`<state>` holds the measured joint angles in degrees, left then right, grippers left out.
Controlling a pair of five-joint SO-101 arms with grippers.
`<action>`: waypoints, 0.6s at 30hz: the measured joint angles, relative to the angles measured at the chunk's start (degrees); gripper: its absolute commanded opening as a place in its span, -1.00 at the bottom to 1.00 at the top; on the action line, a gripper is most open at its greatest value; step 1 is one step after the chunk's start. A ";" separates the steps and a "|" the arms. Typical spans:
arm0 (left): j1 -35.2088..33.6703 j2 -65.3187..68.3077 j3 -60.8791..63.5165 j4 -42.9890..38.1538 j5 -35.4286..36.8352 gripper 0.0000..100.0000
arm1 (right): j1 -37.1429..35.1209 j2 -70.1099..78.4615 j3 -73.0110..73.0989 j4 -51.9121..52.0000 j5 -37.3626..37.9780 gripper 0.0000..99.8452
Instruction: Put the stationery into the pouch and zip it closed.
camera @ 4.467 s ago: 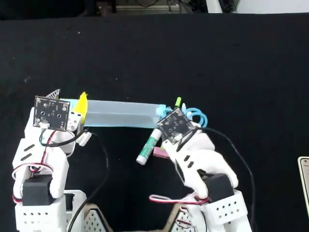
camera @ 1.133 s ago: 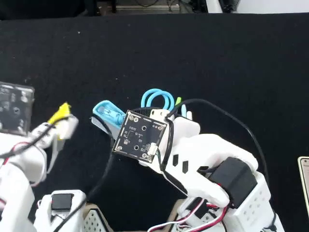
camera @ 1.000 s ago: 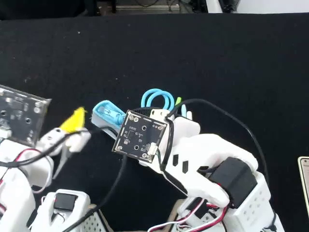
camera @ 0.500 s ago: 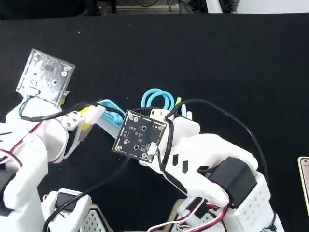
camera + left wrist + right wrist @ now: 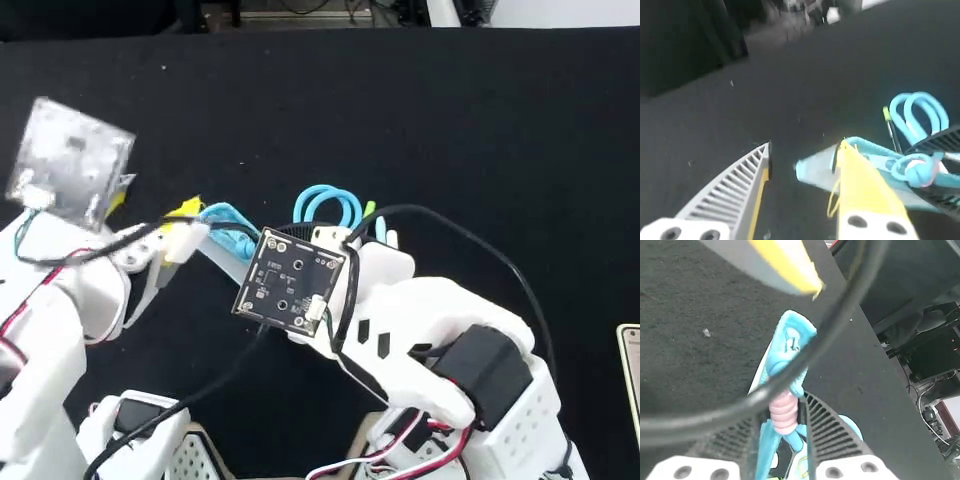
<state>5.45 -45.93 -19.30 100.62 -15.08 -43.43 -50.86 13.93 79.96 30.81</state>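
High above the black table [image 5: 500,120], our right claw [image 5: 785,407] clamps the blue pouch [image 5: 790,340] by one end, likely bracing it, while our left claw [image 5: 805,145] gapes empty at its corner.

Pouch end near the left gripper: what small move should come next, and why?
Probably slide the left gripper sideways until the pouch end lies between its open fingers; now it sits at the yellow finger, while the right gripper clamps the pouch farther along.
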 measured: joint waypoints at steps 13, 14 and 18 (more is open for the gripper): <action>3.87 0.79 6.86 0.00 -2.46 -0.56 | 0.00 0.00 0.00 0.00 0.00 -0.98; 3.34 0.79 7.38 0.00 -2.90 -0.56 | 0.00 0.00 0.00 0.00 0.00 -0.98; 2.99 0.97 8.00 0.00 -3.69 -0.57 | 0.00 0.00 0.00 0.00 0.00 -0.98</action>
<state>8.44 -44.97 -11.30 100.62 -18.77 -43.43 -50.86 13.93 79.96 30.81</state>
